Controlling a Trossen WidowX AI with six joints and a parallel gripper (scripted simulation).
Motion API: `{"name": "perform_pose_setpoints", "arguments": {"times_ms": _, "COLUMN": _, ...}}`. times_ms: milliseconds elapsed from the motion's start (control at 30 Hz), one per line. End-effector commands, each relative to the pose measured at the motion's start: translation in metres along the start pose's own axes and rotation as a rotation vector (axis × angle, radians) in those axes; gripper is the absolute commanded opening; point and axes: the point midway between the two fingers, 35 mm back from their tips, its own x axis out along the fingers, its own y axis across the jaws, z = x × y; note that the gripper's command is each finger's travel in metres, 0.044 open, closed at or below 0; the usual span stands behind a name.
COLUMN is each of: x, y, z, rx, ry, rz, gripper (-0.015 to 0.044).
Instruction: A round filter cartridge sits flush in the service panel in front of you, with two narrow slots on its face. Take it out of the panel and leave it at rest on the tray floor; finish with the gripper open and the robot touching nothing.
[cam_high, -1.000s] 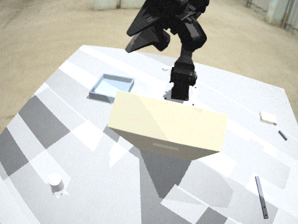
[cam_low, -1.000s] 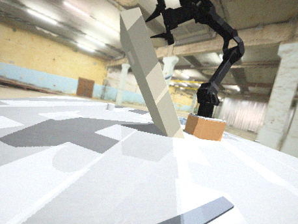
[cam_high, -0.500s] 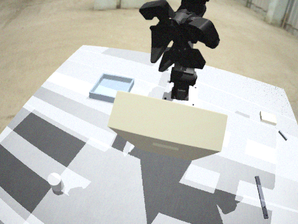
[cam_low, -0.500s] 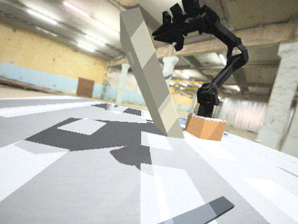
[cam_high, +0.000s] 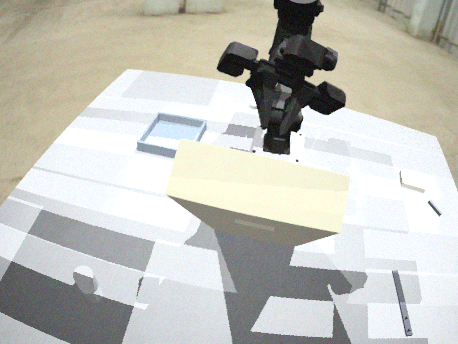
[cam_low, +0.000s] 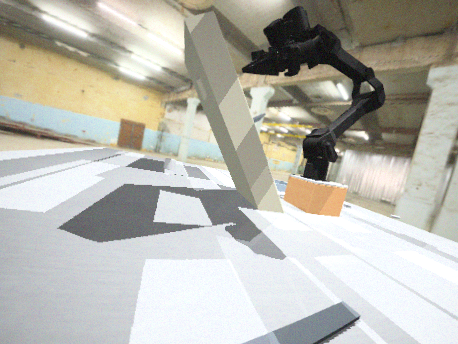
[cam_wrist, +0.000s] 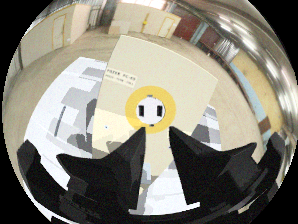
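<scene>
The round white filter cartridge sits in the leaning cream panel, inside a yellow ring. Its two dark slots stand side by side in the wrist view; the top and exterior views hide its face. My gripper is partly open with nothing between its fingers. In the wrist view its fingertips appear just below the cartridge, spaced about as wide as the slots. The exterior view shows a gap between the fingertips and the panel. The blue tray lies on the table behind the panel, with nothing visible in it.
A white round piece stands at the front left of the top view. A long dark bar, a short dark bar and a cream block lie on the right. An orange block is under the arm's base.
</scene>
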Motion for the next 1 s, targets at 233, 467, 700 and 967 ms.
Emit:
{"name": "perform_pose_setpoints", "arguments": {"times_ms": 233, "x": 0.001, "y": 0.004, "z": -0.004, "rx": 0.027, "ry": 0.004, "rz": 0.015, "gripper": 0.0111}}
{"name": "perform_pose_setpoints", "arguments": {"times_ms": 467, "x": 0.01, "y": 0.003, "z": -0.003, "rx": 0.027, "ry": 0.003, "rz": 0.015, "gripper": 0.0111}}
{"name": "perform_pose_setpoints", "arguments": {"times_ms": 700, "x": 0.021, "y": 0.003, "z": -0.002, "rx": 0.027, "ry": 0.003, "rz": 0.015, "gripper": 0.0111}}
{"name": "perform_pose_setpoints", "arguments": {"times_ms": 967, "x": 0.034, "y": 0.003, "z": -0.002, "rx": 0.027, "ry": 0.002, "rz": 0.014, "gripper": 0.0111}}
